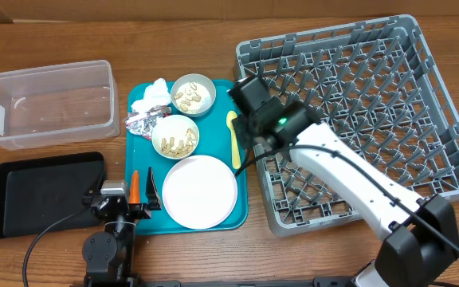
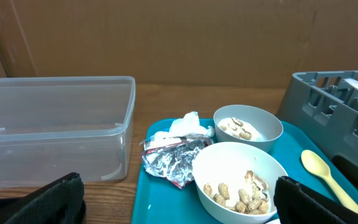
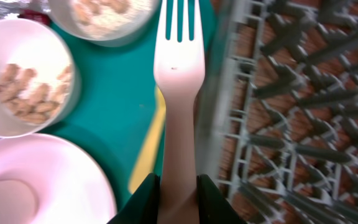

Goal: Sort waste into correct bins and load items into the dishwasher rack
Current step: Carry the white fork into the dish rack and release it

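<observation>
My right gripper [image 3: 178,186] is shut on the handle of a white fork [image 3: 178,68], held over the seam between the teal tray and the grey dishwasher rack [image 1: 373,104]. In the overhead view it [image 1: 248,119] hangs above the yellow spoon [image 1: 233,135]. Two pale bowls [image 1: 192,94] [image 1: 174,136] hold beige food pieces. The plate [image 1: 199,191], white napkin [image 1: 154,92], foil wrapper [image 1: 143,122] and carrot [image 1: 135,185] lie on the tray. My left gripper [image 1: 123,195] is open and empty at the tray's front left. No cup is in view.
The clear tub [image 1: 46,104] stands at the back left and the black tray [image 1: 46,191] in front of it. The teal tray [image 1: 217,135] lies between them and the rack. The right arm reaches across the rack's front left corner.
</observation>
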Controlling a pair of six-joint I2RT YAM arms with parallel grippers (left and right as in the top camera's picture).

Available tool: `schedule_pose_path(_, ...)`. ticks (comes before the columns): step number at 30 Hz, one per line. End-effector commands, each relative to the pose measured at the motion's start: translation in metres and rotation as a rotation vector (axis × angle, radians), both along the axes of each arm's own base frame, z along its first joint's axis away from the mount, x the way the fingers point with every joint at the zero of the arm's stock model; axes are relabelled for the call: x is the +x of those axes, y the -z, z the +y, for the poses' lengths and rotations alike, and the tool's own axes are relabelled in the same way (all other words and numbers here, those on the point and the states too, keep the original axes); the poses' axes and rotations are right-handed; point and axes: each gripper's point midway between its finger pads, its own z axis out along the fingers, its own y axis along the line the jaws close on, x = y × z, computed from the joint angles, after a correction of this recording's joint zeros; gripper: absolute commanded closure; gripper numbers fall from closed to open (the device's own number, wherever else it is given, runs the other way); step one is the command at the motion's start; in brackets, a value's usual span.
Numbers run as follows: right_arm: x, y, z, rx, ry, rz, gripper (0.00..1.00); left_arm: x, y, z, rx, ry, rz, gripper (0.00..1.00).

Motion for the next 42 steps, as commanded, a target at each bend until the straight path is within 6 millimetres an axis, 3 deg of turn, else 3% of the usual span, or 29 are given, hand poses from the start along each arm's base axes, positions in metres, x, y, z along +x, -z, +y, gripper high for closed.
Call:
schedule_pose_path(1, 0.017, -0.012, -0.021, 0.033, 0.090, -0.019, 0.94, 0.000, 0.000, 0.000, 0.018, 0.003, -0.003, 0.00)
schedule_pose_path(5, 0.027, -0.010, -0.040, 0.063, 0.140, 0.005, 0.94, 0.000, 0.000, 0.000, 0.018, 0.003, -0.003, 0.00)
schedule_pose_path(10, 0.024, 0.000, -0.044, 0.101, 0.109, 0.062, 0.93, 0.000, 0.000, 0.000, 0.018, 0.003, -0.003, 0.00)
schedule_pose_path(15, 0.013, 0.024, -0.042, 0.077, 0.077, 0.123, 0.92, 0.000, 0.000, 0.000, 0.018, 0.003, -0.003, 0.00)
schedule_pose_path(17, 0.011, 0.033, -0.041, 0.074, 0.072, 0.148, 0.87, 0.000, 0.000, 0.000, 0.018, 0.003, -0.003, 0.00)
schedule_pose_path(18, 0.011, 0.035, -0.040, 0.070, 0.070, 0.154, 0.78, 0.000, 0.000, 0.000, 0.018, 0.003, -0.003, 0.00)
schedule_pose_path(19, 0.011, 0.037, -0.040, 0.066, 0.070, 0.158, 0.58, 0.000, 0.000, 0.000, 0.018, 0.003, -0.003, 0.00)
schedule_pose_path(22, 0.011, 0.033, -0.039, 0.073, 0.072, 0.150, 0.36, 0.000, 0.000, 0.000, 0.018, 0.003, -0.003, 0.00)
schedule_pose_path(23, 0.011, 0.029, -0.039, 0.080, 0.075, 0.144, 0.31, 0.000, 0.000, 0.000, 0.018, 0.003, -0.003, 0.00)
schedule_pose_path(27, 0.011, 0.003, -0.036, 0.117, 0.080, 0.093, 0.31, 0.000, 0.000, 0.000, 0.018, 0.003, -0.003, 0.00)
schedule_pose_path(31, -0.001, -0.024, -0.015, 0.191, 0.020, 0.058, 0.33, 0.000, 0.000, 0.000, 0.018, 0.003, -0.003, 0.00)
schedule_pose_path(34, -0.020, -0.036, 0.014, 0.226, -0.069, 0.044, 0.34, 0.000, 0.000, 0.000, 0.018, 0.003, -0.003, 0.00)
schedule_pose_path(38, -0.044, -0.036, 0.051, 0.232, -0.154, 0.043, 0.34, 0.000, 0.000, 0.000, 0.018, 0.003, -0.003, 0.00)
schedule_pose_path(42, -0.047, -0.030, 0.069, 0.212, -0.122, 0.006, 0.33, 0.000, 0.000, 0.000, 0.018, 0.003, -0.003, 0.00)
